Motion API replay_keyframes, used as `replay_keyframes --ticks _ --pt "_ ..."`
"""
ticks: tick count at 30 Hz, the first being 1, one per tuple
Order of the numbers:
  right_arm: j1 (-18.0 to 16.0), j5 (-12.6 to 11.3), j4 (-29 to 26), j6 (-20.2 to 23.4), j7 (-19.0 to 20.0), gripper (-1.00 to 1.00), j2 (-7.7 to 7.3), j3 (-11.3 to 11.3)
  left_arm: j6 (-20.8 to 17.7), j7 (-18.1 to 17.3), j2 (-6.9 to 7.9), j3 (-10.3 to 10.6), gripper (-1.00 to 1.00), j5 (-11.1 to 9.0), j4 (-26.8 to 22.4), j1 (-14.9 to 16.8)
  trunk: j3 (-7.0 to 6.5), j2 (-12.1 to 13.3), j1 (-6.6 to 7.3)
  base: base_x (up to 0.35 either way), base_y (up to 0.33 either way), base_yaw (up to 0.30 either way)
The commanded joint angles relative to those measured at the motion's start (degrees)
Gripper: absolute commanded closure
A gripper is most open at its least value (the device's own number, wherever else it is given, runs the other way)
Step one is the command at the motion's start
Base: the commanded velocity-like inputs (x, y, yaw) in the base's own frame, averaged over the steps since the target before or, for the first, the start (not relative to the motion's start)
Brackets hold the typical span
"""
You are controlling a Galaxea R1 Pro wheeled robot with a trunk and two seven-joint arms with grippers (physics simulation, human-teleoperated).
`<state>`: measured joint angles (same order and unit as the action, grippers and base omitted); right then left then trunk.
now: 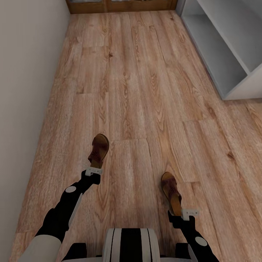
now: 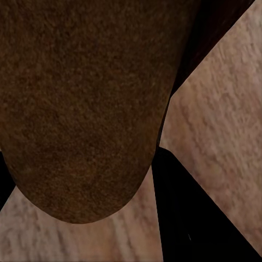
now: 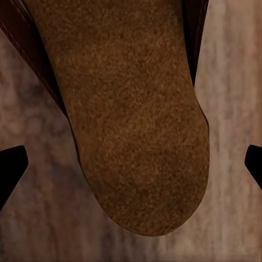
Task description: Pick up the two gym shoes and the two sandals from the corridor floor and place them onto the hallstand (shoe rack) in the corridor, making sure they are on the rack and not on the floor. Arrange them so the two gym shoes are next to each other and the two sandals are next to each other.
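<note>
Floor-level, each sandal (image 1: 99,149) (image 1: 171,192) meets its claw (image 1: 94,171) (image 1: 190,212).

Sandals (image 1: 99,149) matt, maybe suede; floor (image 1: 145,91) wood-grain planks.

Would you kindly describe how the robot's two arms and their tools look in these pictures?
Both arms are matt black with a round light-grey disc near the wrist. The left arm widens into a pale grey-white upper segment with a light stripe along the forearm. The left tool and right tool are small light-grey blocks. No cables are visible.
</note>
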<state>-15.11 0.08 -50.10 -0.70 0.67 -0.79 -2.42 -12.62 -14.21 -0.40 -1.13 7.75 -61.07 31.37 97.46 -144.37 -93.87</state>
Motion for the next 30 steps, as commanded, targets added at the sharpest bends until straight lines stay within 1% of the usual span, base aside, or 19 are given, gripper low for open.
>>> replay_keyframes --ticks 1,27,30 --pt "0.0 0.0 0.0 -0.1 0.1 -1.00 0.00 0.0 -0.2 -0.5 -0.04 -0.1 1.00 0.8 -0.1 0.0 0.04 0.0 0.01 0.000 0.000 0.000" --pt "0.0 0.0 0.0 0.0 0.1 -1.00 0.00 0.0 -0.2 -0.5 -0.04 -0.2 1.00 0.8 -0.1 0.0 0.30 0.0 -0.02 0.000 0.000 0.000" --pt "0.0 0.0 0.0 0.0 0.1 -1.00 0.00 0.0 -0.2 -0.5 -0.04 -0.2 1.00 0.8 -0.1 0.0 0.97 -0.1 -0.09 0.000 0.000 0.000"
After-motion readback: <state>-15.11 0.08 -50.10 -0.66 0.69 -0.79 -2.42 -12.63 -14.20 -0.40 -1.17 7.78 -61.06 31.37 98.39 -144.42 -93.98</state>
